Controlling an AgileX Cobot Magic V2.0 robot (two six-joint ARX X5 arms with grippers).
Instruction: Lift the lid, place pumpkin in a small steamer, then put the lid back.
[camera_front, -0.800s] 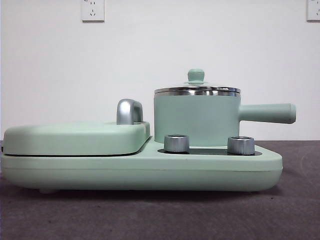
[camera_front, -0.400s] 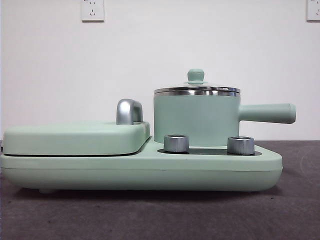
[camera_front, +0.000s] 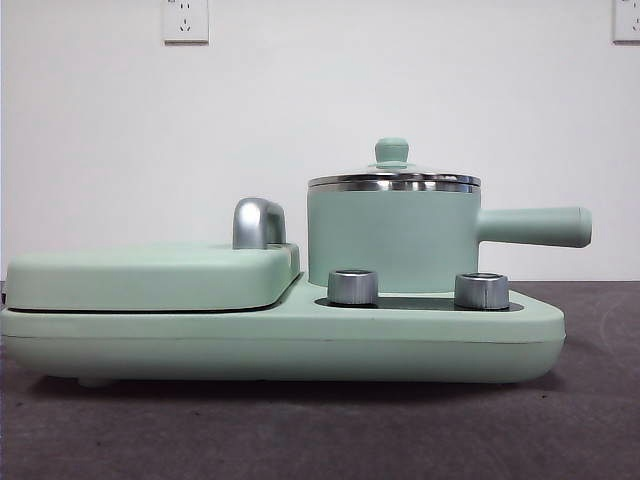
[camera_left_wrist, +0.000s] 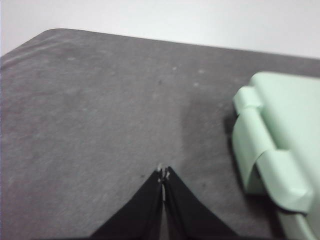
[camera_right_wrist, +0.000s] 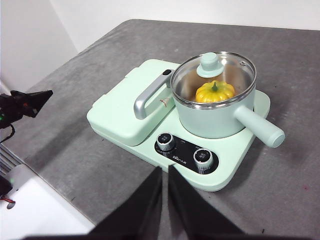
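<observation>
Mint-green base (camera_front: 280, 345), two knobs, chrome-handled cover (camera_front: 150, 275)

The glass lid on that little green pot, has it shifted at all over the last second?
No. In the front view the lid sits on the small steamer rim, its knob at the same spot relative to the chrome handle as before.

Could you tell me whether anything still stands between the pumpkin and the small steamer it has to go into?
Nothing does: the pumpkin already sits inside the small steamer, visible through the glass lid, which rests on the rim. Both grippers are shut and away from it, the right gripper in front of the base.
</observation>
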